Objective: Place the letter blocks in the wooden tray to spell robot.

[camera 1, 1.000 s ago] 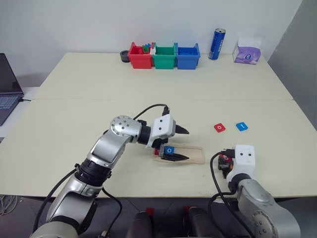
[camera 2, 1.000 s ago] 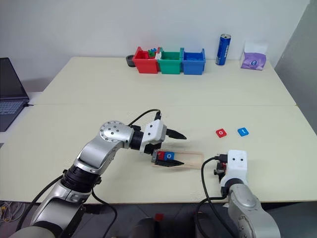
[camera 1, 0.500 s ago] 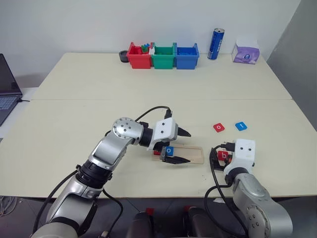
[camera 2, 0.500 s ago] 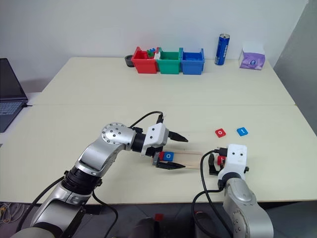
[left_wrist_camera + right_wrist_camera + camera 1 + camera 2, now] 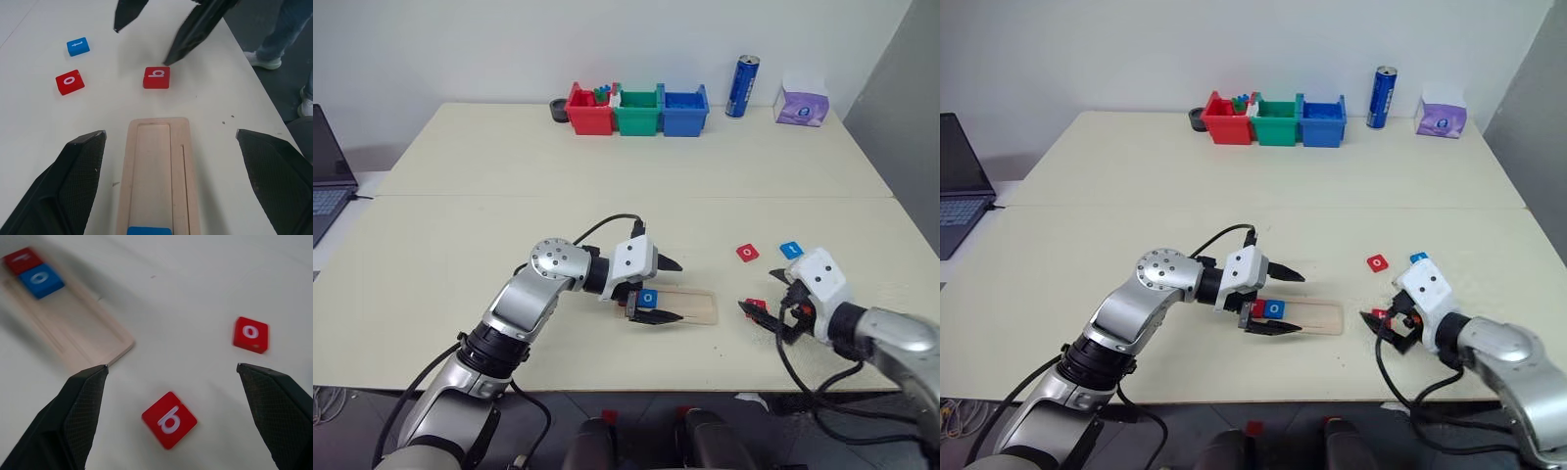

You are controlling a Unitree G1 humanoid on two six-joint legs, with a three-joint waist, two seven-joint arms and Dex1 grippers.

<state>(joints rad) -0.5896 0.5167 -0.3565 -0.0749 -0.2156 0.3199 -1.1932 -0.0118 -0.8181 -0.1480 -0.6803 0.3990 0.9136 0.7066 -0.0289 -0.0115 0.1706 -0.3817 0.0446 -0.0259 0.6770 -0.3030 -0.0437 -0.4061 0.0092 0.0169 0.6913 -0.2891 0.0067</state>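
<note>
wooden tray [image 5: 159,166]: flat on tabletop [image 5: 460,245], near edge; its left end is hidden under the left claw.
tray contents: red block [image 5: 20,259] at the left end, letter unreadable; blue o block [image 5: 41,279] beside it.
left claw [image 5: 668,291]: released, empty, fingers straddling the tray.
right claw [image 5: 766,305]: released, empty, above red b block [image 5: 169,419].
loose blocks: red o block [image 5: 747,253] and blue t block [image 5: 790,249], on the tabletop beyond the b.
</note>
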